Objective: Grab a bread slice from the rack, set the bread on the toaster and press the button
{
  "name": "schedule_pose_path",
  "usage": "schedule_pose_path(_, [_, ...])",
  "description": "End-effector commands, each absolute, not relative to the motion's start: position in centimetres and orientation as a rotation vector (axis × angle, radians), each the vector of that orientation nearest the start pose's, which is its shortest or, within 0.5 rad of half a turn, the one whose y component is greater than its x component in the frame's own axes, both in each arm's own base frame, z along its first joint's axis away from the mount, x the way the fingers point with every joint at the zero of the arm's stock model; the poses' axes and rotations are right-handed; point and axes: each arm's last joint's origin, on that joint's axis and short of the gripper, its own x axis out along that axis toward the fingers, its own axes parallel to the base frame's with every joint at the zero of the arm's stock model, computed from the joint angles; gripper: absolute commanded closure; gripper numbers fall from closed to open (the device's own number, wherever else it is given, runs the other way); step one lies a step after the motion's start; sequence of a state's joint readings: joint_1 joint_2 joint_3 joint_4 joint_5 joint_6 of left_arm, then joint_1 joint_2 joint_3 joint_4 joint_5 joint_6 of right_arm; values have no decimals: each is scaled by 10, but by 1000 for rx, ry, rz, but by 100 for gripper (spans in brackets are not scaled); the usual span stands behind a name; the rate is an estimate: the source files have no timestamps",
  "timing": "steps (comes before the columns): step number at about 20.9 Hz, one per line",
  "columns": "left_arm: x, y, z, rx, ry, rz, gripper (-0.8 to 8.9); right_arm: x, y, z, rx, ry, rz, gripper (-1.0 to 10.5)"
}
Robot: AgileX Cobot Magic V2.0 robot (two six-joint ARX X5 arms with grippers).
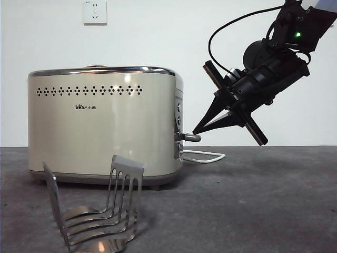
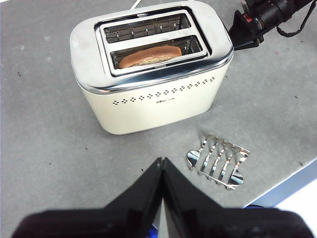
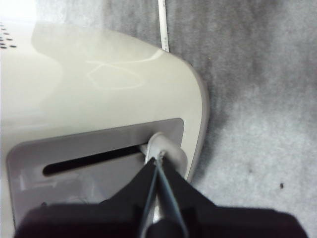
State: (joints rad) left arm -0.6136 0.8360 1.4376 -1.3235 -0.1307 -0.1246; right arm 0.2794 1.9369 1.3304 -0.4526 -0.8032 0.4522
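The cream toaster (image 1: 102, 124) stands on the grey table; it also shows in the left wrist view (image 2: 153, 74). The slice of bread (image 2: 150, 55) sits in the toaster's nearer slot, only its brown domed top showing. The steel rack (image 1: 97, 208) stands empty in front of the toaster, also seen in the left wrist view (image 2: 219, 159). My right gripper (image 1: 197, 130) is shut, its tips on the toaster's lever (image 1: 191, 137) at the grey side panel (image 3: 99, 163); the lever (image 3: 163, 148) is at the low end of its slot. My left gripper (image 2: 162, 163) is shut and empty, held high above the table.
A white power cord (image 1: 205, 156) loops on the table behind the toaster's right side. A wall socket (image 1: 95, 11) is on the white wall behind. The table's edge (image 2: 282, 183) lies close beyond the rack in the left wrist view.
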Motion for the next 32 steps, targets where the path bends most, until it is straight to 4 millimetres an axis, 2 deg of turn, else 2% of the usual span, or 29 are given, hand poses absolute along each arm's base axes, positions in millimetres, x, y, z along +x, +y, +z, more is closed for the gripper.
schedule_pose_path(1, [72, -46, 422, 145, 711, -415, 819, 366, 126, 148, 637, 1414, 607, 954])
schedule_pose_path(7, [77, -49, 421, 153, 727, -413, 819, 369, 128, 152, 657, 1378, 658, 954])
schedule_pose_path(12, [80, -52, 420, 160, 740, -411, 819, 375, 130, 170, 649, 1317, 693, 953])
schedule_pose_path(16, [80, -52, 420, 160, 740, -411, 819, 372, 129, 204, 623, 1217, 744, 953])
schedule_pose_path(20, [80, -52, 420, 160, 740, -411, 818, 356, 124, 257, 584, 1063, 797, 950])
schedule_pose_path(22, [80, -52, 420, 160, 740, -412, 818, 338, 119, 292, 546, 962, 830, 950])
schedule_pose_path(25, [80, -52, 420, 159, 740, -412, 818, 296, 104, 349, 449, 798, 771, 950])
schedule_pose_path(30, [89, -58, 418, 171, 770, -408, 818, 206, 65, 431, 171, 556, 399, 947])
schedule_pose_path(32, [97, -64, 415, 184, 800, -404, 818, 180, 51, 456, 100, 466, 222, 947])
